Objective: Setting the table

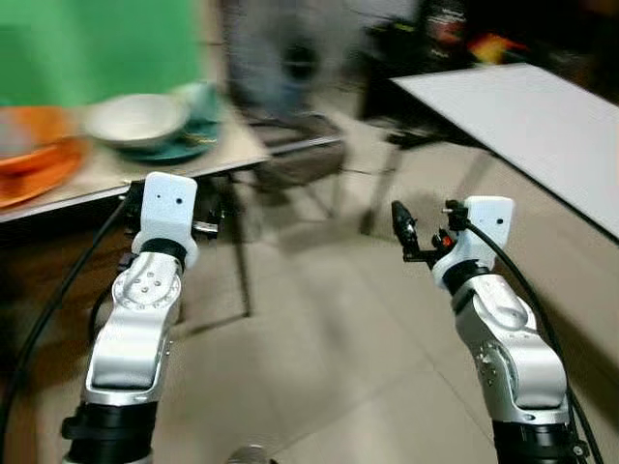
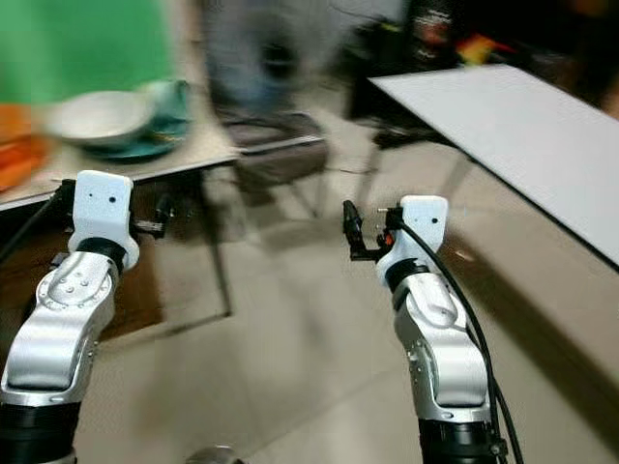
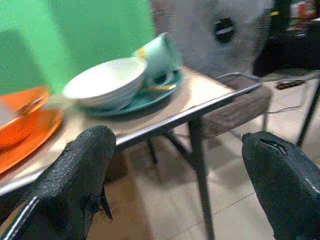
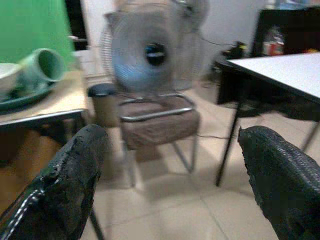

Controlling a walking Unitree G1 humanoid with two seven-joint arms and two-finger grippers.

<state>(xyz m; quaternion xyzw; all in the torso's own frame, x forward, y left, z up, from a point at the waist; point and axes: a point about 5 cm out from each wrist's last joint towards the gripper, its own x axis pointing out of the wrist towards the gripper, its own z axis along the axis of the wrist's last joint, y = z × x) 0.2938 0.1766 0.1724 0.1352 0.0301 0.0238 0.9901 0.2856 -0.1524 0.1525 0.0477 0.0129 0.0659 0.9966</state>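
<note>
Worktop (image 1: 116, 174): carries stacked crockery, staged for collection.
White bowl (image 3: 102, 85): on teal plate (image 3: 160, 92), beside mug (image 3: 160, 57).
Left claw (image 3: 175, 185), right claw (image 4: 172, 185): both spread wide, empty, raised ready for approach.

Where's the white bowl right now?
The white bowl sits on the teal plate on the beige table ahead to the robot's left, beside the green mug and right of the orange dishes.
</note>
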